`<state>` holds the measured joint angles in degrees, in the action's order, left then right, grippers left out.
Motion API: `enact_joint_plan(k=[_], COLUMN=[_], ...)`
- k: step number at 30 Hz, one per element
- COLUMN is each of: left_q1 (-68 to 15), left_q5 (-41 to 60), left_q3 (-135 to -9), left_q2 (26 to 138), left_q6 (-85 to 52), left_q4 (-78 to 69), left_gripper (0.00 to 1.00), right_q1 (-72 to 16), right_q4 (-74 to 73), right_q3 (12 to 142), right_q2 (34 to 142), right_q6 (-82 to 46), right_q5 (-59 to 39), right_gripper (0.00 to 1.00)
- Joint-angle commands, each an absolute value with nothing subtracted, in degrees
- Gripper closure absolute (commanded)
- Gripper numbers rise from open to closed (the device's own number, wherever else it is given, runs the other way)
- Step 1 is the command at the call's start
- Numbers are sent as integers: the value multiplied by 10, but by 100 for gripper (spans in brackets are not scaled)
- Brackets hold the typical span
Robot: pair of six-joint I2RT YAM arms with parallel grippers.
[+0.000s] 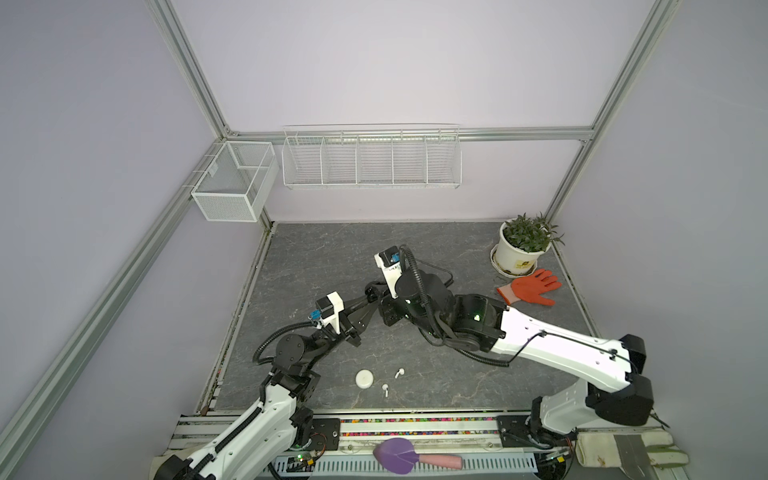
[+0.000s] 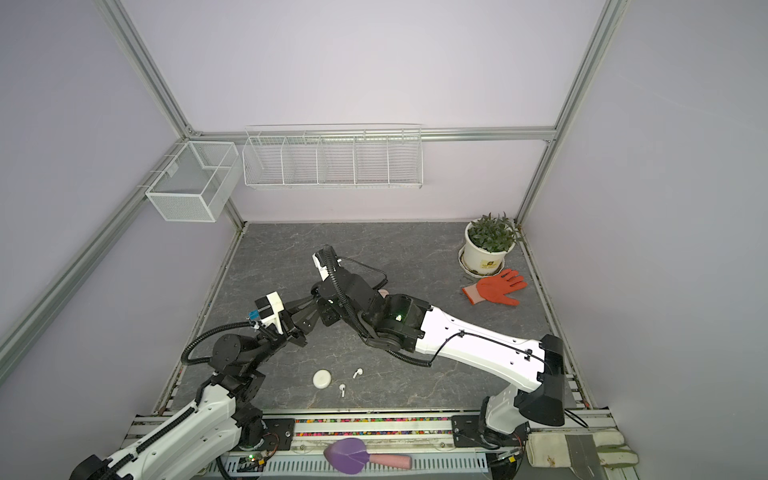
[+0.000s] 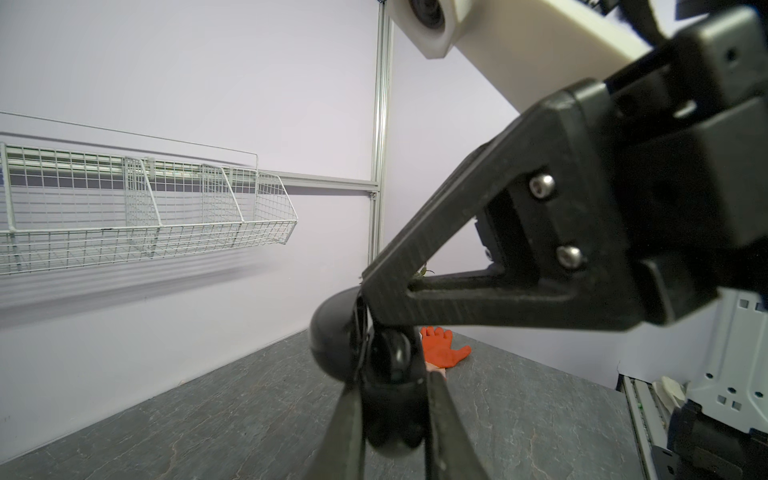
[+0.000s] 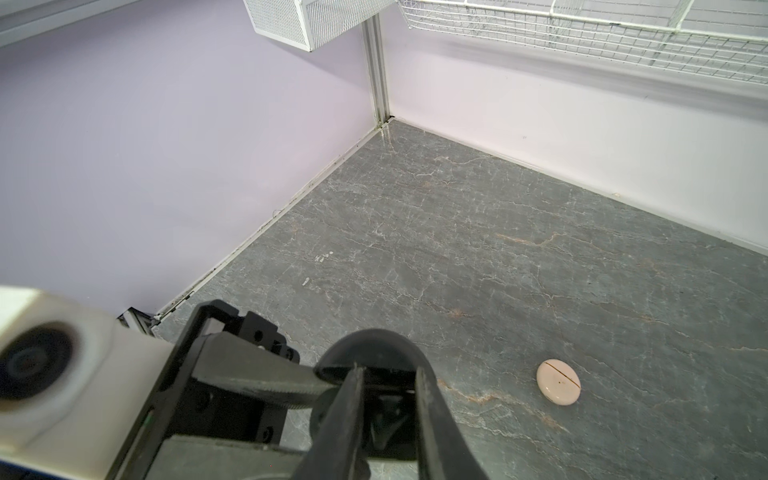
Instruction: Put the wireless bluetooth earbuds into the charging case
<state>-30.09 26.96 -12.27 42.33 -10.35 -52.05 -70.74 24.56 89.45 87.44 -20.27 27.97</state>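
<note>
earbuds point(image 1: 399, 372), two white, are lying at the bench point(image 1: 457, 257) front, well apart from both jaws, nearer the left arm point(image 1: 266, 419); left jaws are pinching a black case point(image 3: 386, 411) at mid-bench; right jaws' state is unclear.

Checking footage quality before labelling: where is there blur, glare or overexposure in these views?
In both top views the right arm's white link is blown out. Left wrist view: the close black case is out of focus. Right wrist view: the pink case is sharp, the near camera housing blurred.
</note>
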Motion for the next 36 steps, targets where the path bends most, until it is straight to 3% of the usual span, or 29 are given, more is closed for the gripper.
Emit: enact_joint_plan(k=[1,8,15,25,30,36], left_q1=[-304,-303,-303,-304,-304,-304], left_q5=[265,279,312,371,395,405], left_q3=[-125,-126,-125,-132,-137,-138], left_q2=[422,421,445,468,483,485], left_q6=[-94,-92,-98,-105,-113,-117], left_q4=[-536,-524,-537,-542,-549,-550], left_gripper=[100,100,100,100,100,100], right_q1=[-712,-685,-569,-451,-434,-427], right_q4=[240,254,336,422,424,447], right_q3=[907,918,957,976,968,972], right_q2=[874,848,824,863,892,926], right_q6=[-192,-166,-92,-58,-60,-58], right_q5=[282,235,-80,-394,-451,-413], right_gripper=[69,53,43,36,35,34])
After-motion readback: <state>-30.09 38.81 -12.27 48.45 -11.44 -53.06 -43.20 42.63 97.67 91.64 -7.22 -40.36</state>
